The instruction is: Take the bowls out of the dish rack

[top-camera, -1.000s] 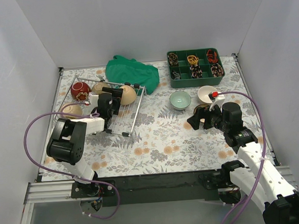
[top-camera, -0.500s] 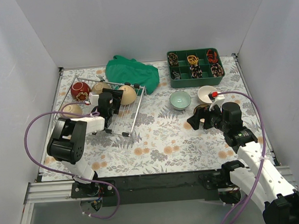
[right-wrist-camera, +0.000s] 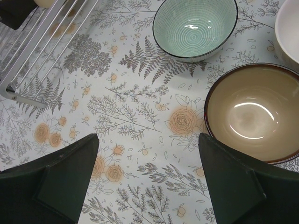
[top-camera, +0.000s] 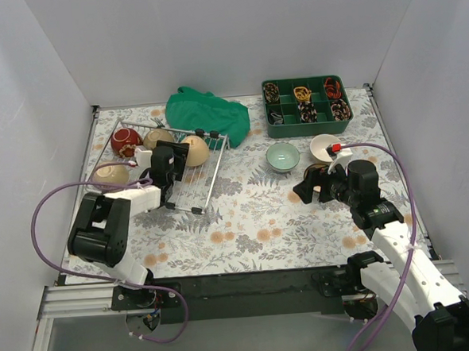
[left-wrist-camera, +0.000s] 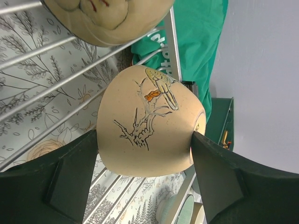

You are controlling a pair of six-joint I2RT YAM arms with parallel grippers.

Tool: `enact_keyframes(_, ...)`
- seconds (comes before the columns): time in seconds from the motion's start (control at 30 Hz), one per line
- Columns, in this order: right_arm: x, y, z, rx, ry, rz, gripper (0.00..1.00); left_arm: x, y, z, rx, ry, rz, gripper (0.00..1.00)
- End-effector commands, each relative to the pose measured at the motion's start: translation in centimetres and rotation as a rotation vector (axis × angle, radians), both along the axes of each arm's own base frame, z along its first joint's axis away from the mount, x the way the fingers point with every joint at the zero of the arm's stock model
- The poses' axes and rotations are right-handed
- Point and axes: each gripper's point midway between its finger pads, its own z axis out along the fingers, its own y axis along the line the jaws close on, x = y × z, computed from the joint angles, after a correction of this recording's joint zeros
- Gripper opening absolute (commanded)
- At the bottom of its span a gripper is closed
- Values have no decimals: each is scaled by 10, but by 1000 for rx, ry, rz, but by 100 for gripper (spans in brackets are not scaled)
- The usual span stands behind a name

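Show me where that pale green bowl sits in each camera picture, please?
Top external: pale green bowl right of centre, on the table.
Left wrist: a sliver at the bottom edge.
Right wrist: top, right of centre.
Shared landmark: the wires of the dish rack.

dish rack (top-camera: pixel 197 190) left | cloth (top-camera: pixel 207 112) behind it | tray (top-camera: pixel 308 129) far right
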Motion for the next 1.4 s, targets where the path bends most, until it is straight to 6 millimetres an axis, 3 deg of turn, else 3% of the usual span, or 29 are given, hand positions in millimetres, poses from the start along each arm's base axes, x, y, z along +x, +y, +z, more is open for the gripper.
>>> enact_keyframes(0.0,3,6,10,7,-49,35,96,3,18,61,36,-126,60,20)
enact_keyframes(0.3,1,11,12,18,-44,66,95,-15,38,98,328,-163,3,15)
enact_keyframes(0.43,-1,15,12,26,-33,90,94,-21,43,116,533,-191,-78,13)
enact_keyframes(0.6,-4,22,13,44,-14,119,93,-29,38,144,761,-280,-219,14)
enact_keyframes(0.77,-5,30,17,53,-1,156,92,-40,12,168,965,-430,-466,17)
enact_keyframes(1.07,-9,52,24,55,20,231,92,-67,-17,168,1244,-600,-756,17)
enact_keyframes(1.17,-10,60,27,55,24,262,92,-88,-40,175,1319,-718,-850,16)
enact_keyframes(1.37,-9,77,41,54,3,345,92,-121,-74,160,1527,-819,-1007,15)
